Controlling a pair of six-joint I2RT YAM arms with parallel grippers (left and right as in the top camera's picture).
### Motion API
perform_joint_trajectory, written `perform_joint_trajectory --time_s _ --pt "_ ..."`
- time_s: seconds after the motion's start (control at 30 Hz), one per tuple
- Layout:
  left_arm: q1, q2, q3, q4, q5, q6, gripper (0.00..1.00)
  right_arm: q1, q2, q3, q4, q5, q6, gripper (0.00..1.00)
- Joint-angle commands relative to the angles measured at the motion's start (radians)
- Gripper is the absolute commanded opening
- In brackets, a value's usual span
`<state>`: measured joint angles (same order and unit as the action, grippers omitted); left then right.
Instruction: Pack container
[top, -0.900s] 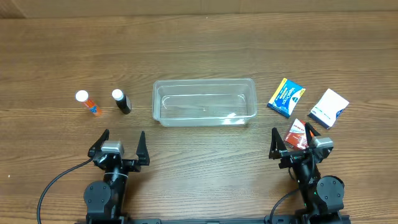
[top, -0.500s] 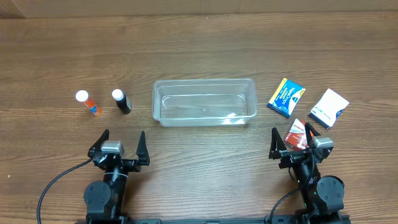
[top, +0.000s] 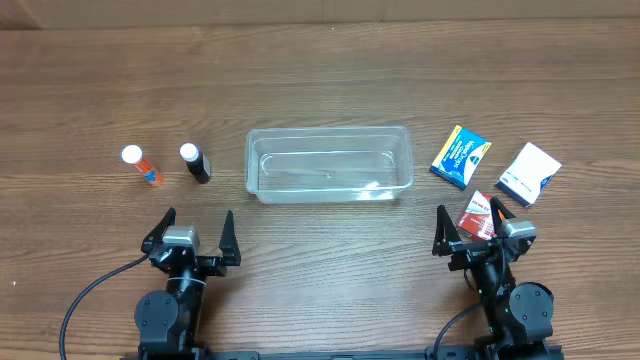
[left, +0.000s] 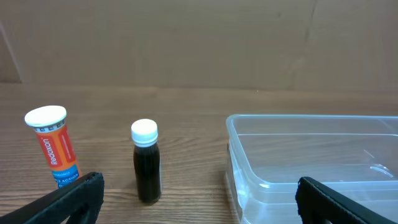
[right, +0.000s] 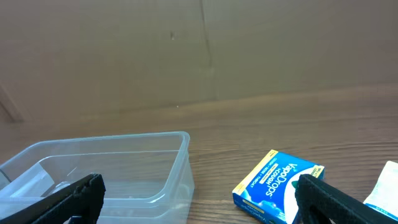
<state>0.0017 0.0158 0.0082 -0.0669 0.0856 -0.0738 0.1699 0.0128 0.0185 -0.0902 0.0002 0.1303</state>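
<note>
The clear plastic container sits empty at the table's centre; it also shows in the left wrist view and the right wrist view. An orange tube and a small black bottle stand left of it. A blue packet, a white packet and a red packet lie to its right. My left gripper is open and empty near the front edge. My right gripper is open and empty, beside the red packet.
The wooden table stretches behind the container. A brown cardboard wall stands at the table's far edge. Black cables run by the arm bases at the front.
</note>
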Motion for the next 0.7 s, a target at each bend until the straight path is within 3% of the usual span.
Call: perform_joint_trajectory --time_s 0.0,0.27,0.4,0.53,0.67 --pt "0.004 -0.011 -0.003 -0.003 -0.011 0.018 1.0 -0.007 -0.008 -0.01 0.006 -0.002 -0.001 1.0" --pt "0.004 -0.011 -0.003 0.015 -0.005 0.013 1.0 -0.007 -0.008 -0.01 0.006 -0.003 0.027 1.0" --pt "0.004 -0.01 0.029 -0.059 0.032 -0.079 1.0 -0.007 0.003 0.026 -0.039 -0.04 0.084 1.0" --pt "0.004 0.055 0.264 -0.282 0.043 -0.084 1.0 -0.007 0.129 0.238 -0.232 -0.04 0.084 1.0" --pt "0.004 0.37 0.613 -0.538 0.037 -0.083 1.0 -0.007 0.453 0.582 -0.56 -0.098 0.084 1.0"
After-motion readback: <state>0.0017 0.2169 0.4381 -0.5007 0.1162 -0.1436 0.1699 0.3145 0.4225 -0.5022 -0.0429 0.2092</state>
